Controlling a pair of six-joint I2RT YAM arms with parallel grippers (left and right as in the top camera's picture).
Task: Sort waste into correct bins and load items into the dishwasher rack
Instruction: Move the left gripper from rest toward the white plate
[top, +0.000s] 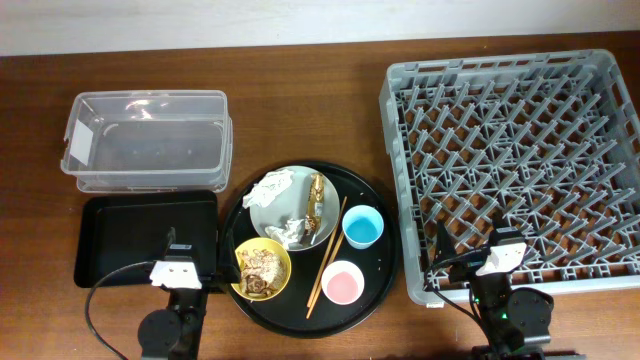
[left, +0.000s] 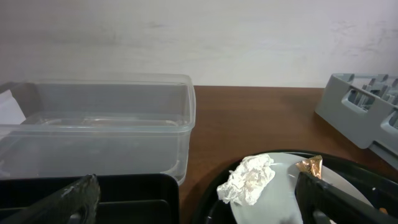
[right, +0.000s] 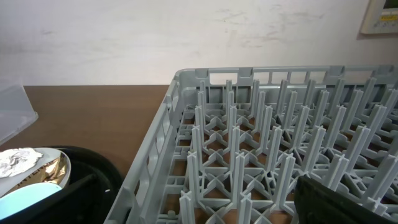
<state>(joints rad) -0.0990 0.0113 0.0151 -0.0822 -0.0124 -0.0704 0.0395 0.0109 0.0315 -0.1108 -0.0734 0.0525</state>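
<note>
Seen from above, with 12 o'clock toward the far edge, a round black tray (top: 380, 272) lies in the middle of the desk (top: 300, 80) and carries most of the things. In its 12 o'clock part is the grey-green plate (top: 286, 212). One crumpled napkin (top: 269, 190) lies at 10 o'clock on the plate. A second napkin (top: 290, 234) is at the plate's 6 o'clock edge. The brown-gold wrapper strip (top: 316, 203) lies along its 3 o'clock side.

At 8 o'clock on the round tray stands the yellow bowl (top: 284, 258), with brownish food scraps (top: 260, 270) inside it. The blue cup (top: 362, 228) is near 3 o'clock and the pink cup (top: 343, 283) near 5 o'clock, both upright. The chopsticks (top: 326, 258) lie together between the cups and the bowl, slanting from 1 o'clock to 6 o'clock.

The shallow black tray (top: 130, 235) is just beside the round tray at 9 o'clock. The clear tub (top: 150, 145) stands just beyond it, at 10 o'clock. The dishwasher rack (top: 500, 68) is just beside the round tray at 3 o'clock.

The left hand (left: 198, 182) hangs over the 5 o'clock corner of the shallow black tray. Its fingers are spread wide, one over that tray and one over the round tray near the yellow bowl. The right hand (right: 196, 186) hangs over the 6 o'clock rim of the rack, and its fingers are spread wide too.
</note>
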